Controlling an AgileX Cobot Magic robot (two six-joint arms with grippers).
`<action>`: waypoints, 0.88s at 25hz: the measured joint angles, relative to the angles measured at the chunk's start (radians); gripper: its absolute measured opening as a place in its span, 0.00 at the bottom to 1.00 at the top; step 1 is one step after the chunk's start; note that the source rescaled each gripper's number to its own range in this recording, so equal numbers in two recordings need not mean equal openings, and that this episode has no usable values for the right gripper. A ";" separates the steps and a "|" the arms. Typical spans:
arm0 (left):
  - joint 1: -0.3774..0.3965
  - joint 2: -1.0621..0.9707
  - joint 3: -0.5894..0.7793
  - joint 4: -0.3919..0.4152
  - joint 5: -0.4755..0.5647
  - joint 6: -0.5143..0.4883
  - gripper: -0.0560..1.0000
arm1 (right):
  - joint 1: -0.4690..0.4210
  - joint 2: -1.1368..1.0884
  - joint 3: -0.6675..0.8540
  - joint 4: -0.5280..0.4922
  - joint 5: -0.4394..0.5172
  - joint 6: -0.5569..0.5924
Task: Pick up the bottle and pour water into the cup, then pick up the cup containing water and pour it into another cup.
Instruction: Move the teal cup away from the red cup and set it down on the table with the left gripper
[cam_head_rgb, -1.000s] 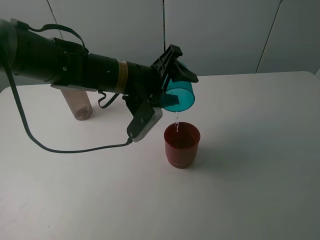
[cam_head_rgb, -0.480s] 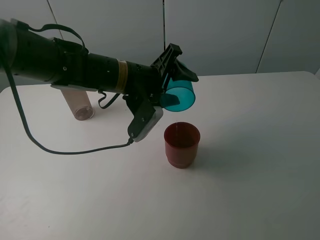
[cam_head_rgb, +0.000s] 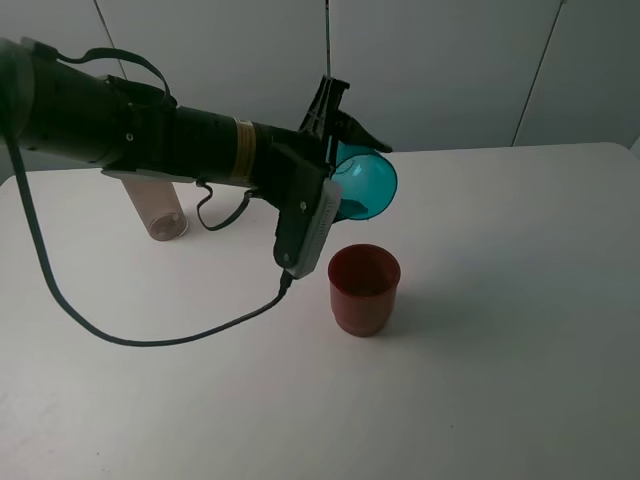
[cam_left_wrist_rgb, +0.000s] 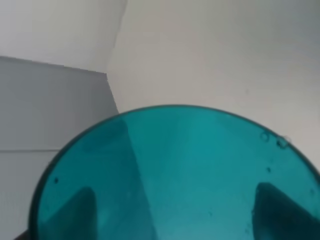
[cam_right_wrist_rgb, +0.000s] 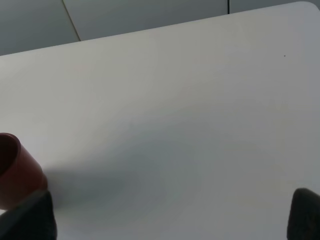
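The white table (cam_head_rgb: 520, 330) presents a plain matte top. Its far edge runs straight below the wall, and its far right corner is rounded in the exterior high view. Soft shadows fall on the surface near the middle. The right wrist view shows the same table (cam_right_wrist_rgb: 200, 110), with a tiny dark speck toward its far edge.

The wall (cam_head_rgb: 450, 70) behind is made of pale grey panels, divided by thin dark seams, some upright, some slanted. The left wrist view shows a panel of this wall (cam_left_wrist_rgb: 55, 105) in a darker grey tone beside a lighter surface, the two meeting along a slanted line.
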 joint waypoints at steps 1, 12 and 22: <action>0.004 0.000 0.000 0.000 -0.015 -0.093 0.15 | 0.000 0.000 0.000 0.000 0.000 0.000; 0.181 0.000 0.000 -0.086 -0.109 -0.618 0.15 | 0.000 0.000 0.000 0.000 0.000 0.000; 0.290 0.189 0.000 -0.277 -0.312 -0.617 0.15 | 0.000 0.000 0.000 0.000 0.000 0.000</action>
